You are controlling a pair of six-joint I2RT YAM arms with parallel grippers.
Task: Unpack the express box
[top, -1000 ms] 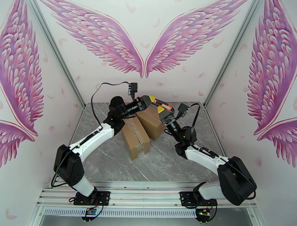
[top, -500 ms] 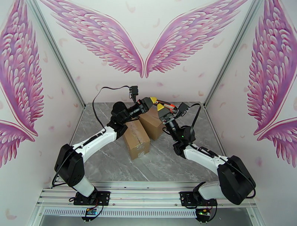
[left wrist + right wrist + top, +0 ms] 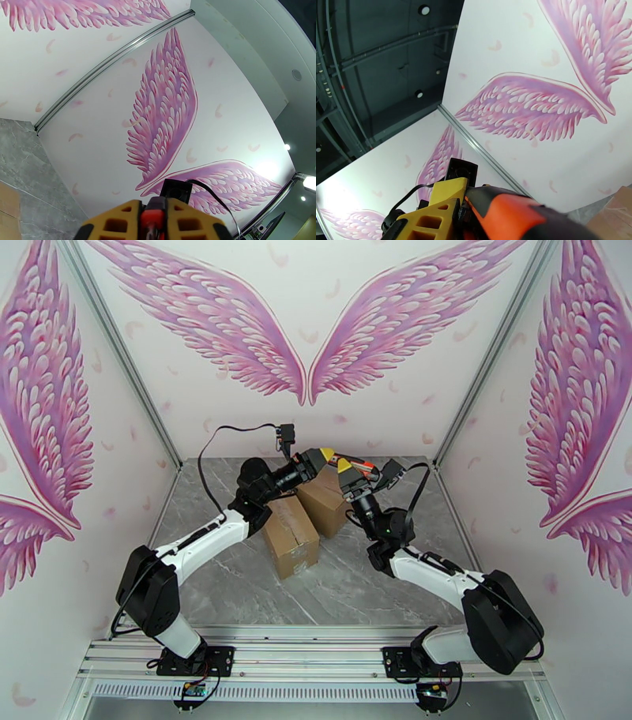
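Two brown cardboard boxes stand mid-table, the taped near box (image 3: 290,536) and a second box (image 3: 324,499) behind it. Above the far box my two grippers meet on an orange and black box cutter (image 3: 357,466). My right gripper (image 3: 345,469) is shut on its body, which fills the wrist view beside a yellow finger (image 3: 434,215) as the cutter (image 3: 505,215). My left gripper (image 3: 321,455) is shut on the cutter's red end (image 3: 154,217), squeezed between both yellow fingers (image 3: 114,225). Both wrist cameras point upward at the walls.
Grey marble tabletop (image 3: 237,587) lies open in front of the boxes. Winged wall panels enclose three sides, with metal corner posts (image 3: 466,390). A corner of a box (image 3: 7,213) shows at the left wrist view's lower left edge.
My left arm barely moved, its gripper already on the cutter's end. My right gripper with the cutter shifted slightly up and back. The boxes stayed put.
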